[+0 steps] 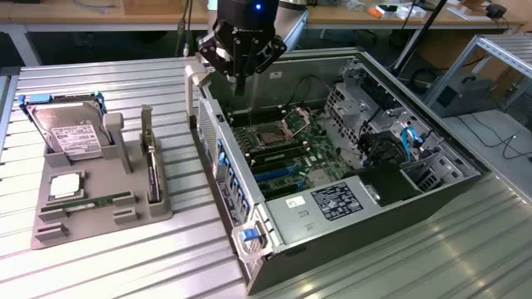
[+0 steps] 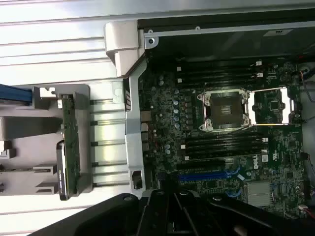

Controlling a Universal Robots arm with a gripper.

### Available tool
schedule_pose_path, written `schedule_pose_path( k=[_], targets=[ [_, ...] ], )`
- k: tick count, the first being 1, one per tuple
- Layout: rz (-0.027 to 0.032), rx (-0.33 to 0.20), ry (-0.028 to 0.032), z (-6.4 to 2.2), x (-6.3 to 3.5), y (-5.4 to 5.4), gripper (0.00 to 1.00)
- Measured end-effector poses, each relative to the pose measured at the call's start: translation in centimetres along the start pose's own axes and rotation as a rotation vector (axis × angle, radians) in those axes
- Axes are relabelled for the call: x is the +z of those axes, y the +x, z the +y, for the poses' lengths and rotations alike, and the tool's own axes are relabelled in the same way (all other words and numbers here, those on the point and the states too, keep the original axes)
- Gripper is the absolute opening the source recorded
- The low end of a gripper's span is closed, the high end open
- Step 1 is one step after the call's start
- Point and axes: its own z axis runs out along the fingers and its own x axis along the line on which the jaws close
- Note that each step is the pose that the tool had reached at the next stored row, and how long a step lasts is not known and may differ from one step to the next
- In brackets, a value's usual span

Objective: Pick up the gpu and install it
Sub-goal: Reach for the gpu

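Observation:
The gpu (image 1: 152, 165) stands on edge in a slot of the grey holder (image 1: 124, 215) on the exterior view's left; it is a thin dark card with a metal bracket at its upper end. The wrist view catches the gpu (image 2: 71, 147) edge-on beside the case wall. My gripper (image 1: 239, 87) hangs above the back corner of the open computer case (image 1: 332, 218), well apart from the card, its fingers drawn together on nothing. The dark gripper (image 2: 172, 201) body sits at the wrist picture's edge. Blue expansion slots (image 1: 278, 173) (image 2: 209, 174) lie bare on the motherboard.
The holder also carries a silver hard drive (image 1: 75, 134) with a white label and a narrow green memory stick (image 1: 96, 202). The case's metal wall (image 1: 218, 156) rises between holder and motherboard. The CPU socket (image 2: 224, 110), cables and drive cages (image 1: 390, 137) crowd the case.

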Motion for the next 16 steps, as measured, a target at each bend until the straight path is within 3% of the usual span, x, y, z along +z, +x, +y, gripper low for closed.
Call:
schedule_pose_path(
  k=[1, 16],
  targets=[
    [-0.0001, 0.000, 0.0000, -0.05, -0.02, 0.7, 0.11],
    [0.0000, 0.000, 0.0001, -0.15, -0.06, 2.1, 0.11]
  ],
)
